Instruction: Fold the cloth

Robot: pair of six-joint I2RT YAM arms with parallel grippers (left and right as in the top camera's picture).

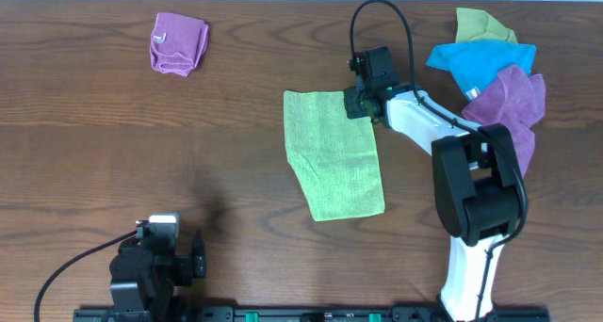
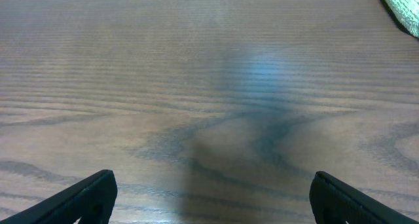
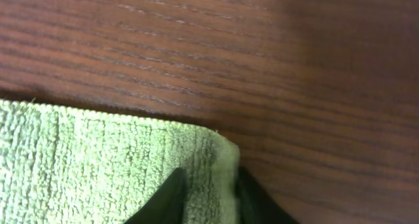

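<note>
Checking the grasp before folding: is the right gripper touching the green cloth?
Touching. The right wrist view shows the right gripper closing on a corner of the green cloth, with the fabric edge between its jaws.

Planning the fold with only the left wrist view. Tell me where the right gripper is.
Observer: The right gripper is at the green cloth, on its far right corner, with its fingers closing on the edge.
Operator: Describe how the cloth lies.
Observer: It is spread flat and not yet folded, with its long sides running away from the robot.
Operator: List the other cloths.
Observer: A folded purple cloth lies far left. A pile of olive, blue and purple cloths lies far right.
</note>
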